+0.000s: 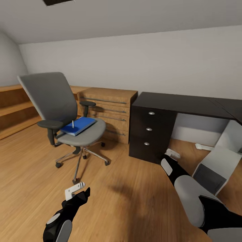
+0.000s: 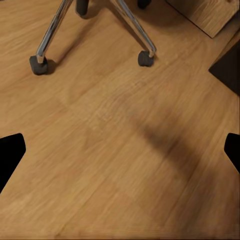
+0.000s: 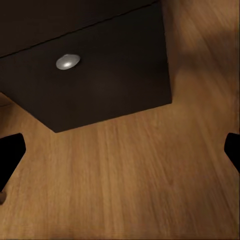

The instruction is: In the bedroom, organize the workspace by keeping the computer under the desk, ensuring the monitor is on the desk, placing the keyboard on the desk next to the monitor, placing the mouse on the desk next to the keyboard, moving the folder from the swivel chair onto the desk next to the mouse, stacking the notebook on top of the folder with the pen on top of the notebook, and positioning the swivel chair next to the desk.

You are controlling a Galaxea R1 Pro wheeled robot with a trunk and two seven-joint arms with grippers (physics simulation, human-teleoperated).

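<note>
bright-blue flat folder [image 1: 79, 125] lies on grey upholstered swivel chair [image 1: 64, 111] seat, thin pale pen [image 1: 73, 124] upright on it, well ahead of the left jaws | left gripper [image 1: 78, 190] spread, empty, over wood floor [image 2: 120, 150] near chair casters | right gripper [image 1: 172, 155] spread, empty, beside glossy black desk [image 1: 181, 102] drawer unit [image 3: 95, 75]

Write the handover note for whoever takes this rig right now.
Left hand: open, empty, well above the floor in front of the swivel chair.
Right hand: open, empty, by the desk's drawer unit.
The folder lies on the chair seat with a small upright thing on it.
The visible desk top is bare.
Done: nothing visible.
Left: folder onto the desk, the other items set there, chair moved beside it.
</note>
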